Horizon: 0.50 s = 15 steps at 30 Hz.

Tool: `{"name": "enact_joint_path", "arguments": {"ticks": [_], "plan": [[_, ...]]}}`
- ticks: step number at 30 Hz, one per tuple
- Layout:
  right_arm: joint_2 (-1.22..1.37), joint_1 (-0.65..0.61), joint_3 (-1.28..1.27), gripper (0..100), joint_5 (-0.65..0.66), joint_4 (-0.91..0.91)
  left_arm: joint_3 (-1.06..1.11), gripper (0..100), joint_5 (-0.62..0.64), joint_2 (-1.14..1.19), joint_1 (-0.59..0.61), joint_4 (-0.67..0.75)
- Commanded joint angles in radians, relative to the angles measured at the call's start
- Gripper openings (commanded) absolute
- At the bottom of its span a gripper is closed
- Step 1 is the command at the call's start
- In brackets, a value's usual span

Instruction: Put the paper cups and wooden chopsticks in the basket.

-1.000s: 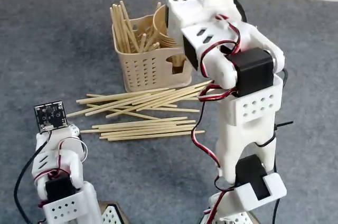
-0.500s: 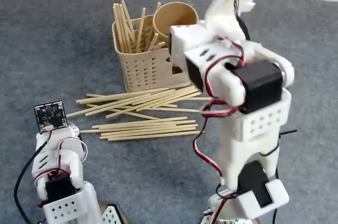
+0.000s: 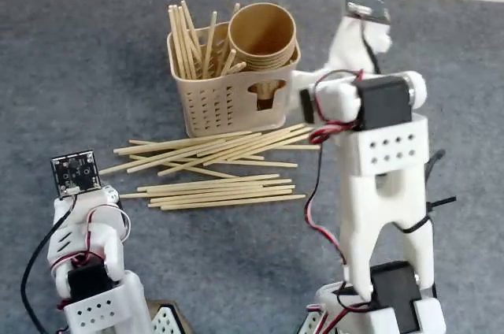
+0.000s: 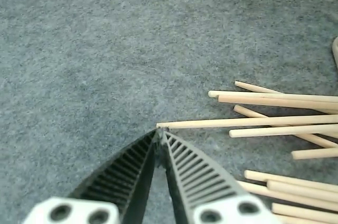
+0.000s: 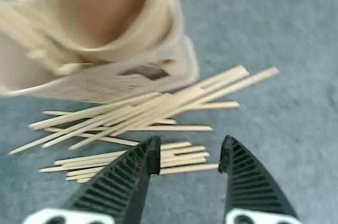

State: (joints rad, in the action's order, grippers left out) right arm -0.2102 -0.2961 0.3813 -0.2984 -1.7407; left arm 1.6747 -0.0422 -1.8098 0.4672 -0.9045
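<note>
The paper cups are sitting one inside another as a stack in the basket, on the side nearer to the right arm. Their open mouth is facing up. Some upright chopsticks are standing in the other part of the basket and are leaning on its rim.

Many loose chopsticks are lying flat on the grey table, just in front of the basket, in two rough bundles. The bundle nearer to the basket is fanning out toward its foot.

The right pincer is hanging above the table, near the basket. Its jaws are standing partly open and are holding nothing. Beyond its tips the cups, the basket wall and the loose chopsticks are showing.

The left arm is standing low, well apart from the basket. The left pincer is pointing down at the table with its jaws pressed together, gripping nothing. Its tip is lying just beside the end of one loose chopstick; I cannot tell whether they are touching.
</note>
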Motion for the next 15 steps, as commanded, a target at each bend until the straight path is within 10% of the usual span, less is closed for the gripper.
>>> {"name": "enact_joint_path", "arguments": {"ticks": [1, 15], "plan": [[-0.042, 0.082, -0.071, 18.7, -0.023, 0.065, 0.018, 1, -0.008, -0.007, 0.008, 0.021], [0.099, 0.213, -0.481, 18.7, -0.178, 0.499, 0.021, 1, -0.008, -0.007, 0.008, 0.021]]}}
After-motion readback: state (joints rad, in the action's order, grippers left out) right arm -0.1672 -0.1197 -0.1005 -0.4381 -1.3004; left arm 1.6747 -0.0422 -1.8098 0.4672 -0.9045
